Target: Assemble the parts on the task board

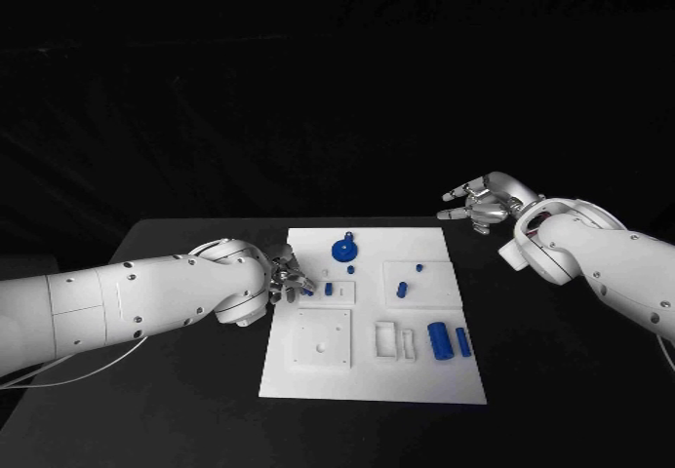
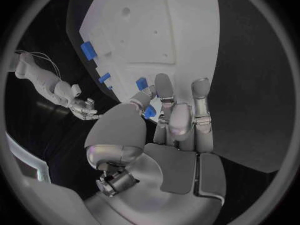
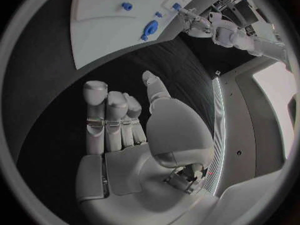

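The white task board point(image 1: 422, 375) lies mid-table. My left hand point(image 1: 286, 275) is at the board's left edge. In the left wrist view its thumb and a finger pinch a small blue part point(image 2: 149, 112), seen in the head view as the part point(image 1: 307, 291) at the fingertips. A second small blue part point(image 1: 328, 289) stands just to its right. My right hand point(image 1: 483, 202) hangs beyond the board's far right corner, fingers apart, holding nothing. The right wrist view shows that hand point(image 3: 122, 127) bare, with the board point(image 3: 100, 30) ahead of it.
On the board are a round blue piece point(image 1: 344, 250), several small blue parts point(image 1: 417, 265) point(image 1: 403, 288), two blue cylinders point(image 1: 440, 340) point(image 1: 461, 340), a white square plate point(image 1: 322, 339) and a white bracket point(image 1: 391, 339). Black table surrounds the board.
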You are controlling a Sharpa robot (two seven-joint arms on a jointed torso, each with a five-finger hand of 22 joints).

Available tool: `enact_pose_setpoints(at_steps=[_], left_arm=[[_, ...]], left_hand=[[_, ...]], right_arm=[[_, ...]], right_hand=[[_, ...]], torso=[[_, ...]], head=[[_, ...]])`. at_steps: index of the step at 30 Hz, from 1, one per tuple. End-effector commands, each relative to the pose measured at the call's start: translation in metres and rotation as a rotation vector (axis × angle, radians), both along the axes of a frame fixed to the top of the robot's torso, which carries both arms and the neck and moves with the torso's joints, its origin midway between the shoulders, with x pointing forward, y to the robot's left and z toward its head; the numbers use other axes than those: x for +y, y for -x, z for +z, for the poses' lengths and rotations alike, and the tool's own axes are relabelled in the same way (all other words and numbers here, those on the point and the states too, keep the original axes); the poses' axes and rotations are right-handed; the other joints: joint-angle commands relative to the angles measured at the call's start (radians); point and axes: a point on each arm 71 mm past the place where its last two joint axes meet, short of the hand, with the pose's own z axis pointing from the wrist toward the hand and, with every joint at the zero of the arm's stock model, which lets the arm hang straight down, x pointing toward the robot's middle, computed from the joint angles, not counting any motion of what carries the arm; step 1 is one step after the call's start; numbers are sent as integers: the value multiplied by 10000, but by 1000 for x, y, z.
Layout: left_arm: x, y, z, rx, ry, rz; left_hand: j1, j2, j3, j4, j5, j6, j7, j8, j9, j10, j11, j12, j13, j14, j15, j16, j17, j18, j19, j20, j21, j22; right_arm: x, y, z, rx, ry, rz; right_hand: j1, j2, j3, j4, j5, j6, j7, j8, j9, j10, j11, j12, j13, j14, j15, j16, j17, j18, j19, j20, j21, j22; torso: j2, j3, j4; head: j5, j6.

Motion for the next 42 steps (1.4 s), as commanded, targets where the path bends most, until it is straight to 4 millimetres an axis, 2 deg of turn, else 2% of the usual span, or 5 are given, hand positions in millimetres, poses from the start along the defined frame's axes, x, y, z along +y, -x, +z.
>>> enact_pose_setpoints(at_steps=[1, 12, 15, 20, 42], left_arm=[[-1, 5, -7, -42, 58, -40], [1, 7, -3, -695, 660, 193], [2, 7, -2, -760, 761, 214], [2, 7, -2, -716, 855, 204], [4, 5, -6, -324, 612, 263]], left_hand=[[199, 149, 99, -31, 80, 1491, -979, 50, 21, 397, -175, 53, -11, 41, -37, 45, 25, -37, -5, 8, 64, 186], [202, 76, 282, 33, 52, 1504, -985, 43, 90, 398, -183, 96, -55, 76, -58, 42, 28, -21, 17, -7, 113, 186], [192, 77, 320, 74, 71, 1509, -986, 45, 104, 398, -184, 110, -61, 75, -63, 47, 37, -17, 11, -9, 119, 185], [188, 63, 363, 81, 52, 1499, -985, 41, 121, 397, -184, 113, -73, 69, -66, 40, 16, -18, 8, -14, 125, 183], [211, 62, 371, 129, -34, 1468, -977, 30, 128, 397, -182, 84, -114, 55, -71, -3, -65, -15, 2, -18, 115, 179]], right_arm=[[1, 0, 0, 43, 65, 133], [1, 0, -1, 59, 69, 123], [0, 0, -2, 73, 79, 89], [-2, -1, -2, 94, 97, 29], [-2, -2, -3, 161, 115, 22]], right_hand=[[-39, 56, 23, -21, 36, 97, -7, -31, 5, -27, -9, -56, -6, -30, -1, -34, -15, 173, 500, 46, -69, 537], [-39, 56, 23, -21, 36, 97, -7, -31, 5, -27, -9, -56, -6, -30, -1, -34, -15, 173, 500, 46, -69, 537], [-47, 62, 31, -8, 51, 101, -7, -31, 5, -27, -11, -59, -9, -24, -4, -39, -14, 173, 500, 44, -77, 525], [-47, 62, 31, -8, 51, 101, -7, -31, 5, -27, -11, -59, -9, -24, -4, -39, -14, 173, 500, 44, -77, 525], [-47, 62, 31, -8, 51, 101, -7, -31, 5, -27, -11, -59, -9, -24, -4, -39, -14, 173, 500, 44, -77, 525]], torso=[[-3, -2, 3], [-1, -3, 8], [0, -9, 6], [4, -7, 2], [1, 6, -4]], head=[[10, 0], [12, -1], [-98, 36], [-140, 40], [-43, -25]])
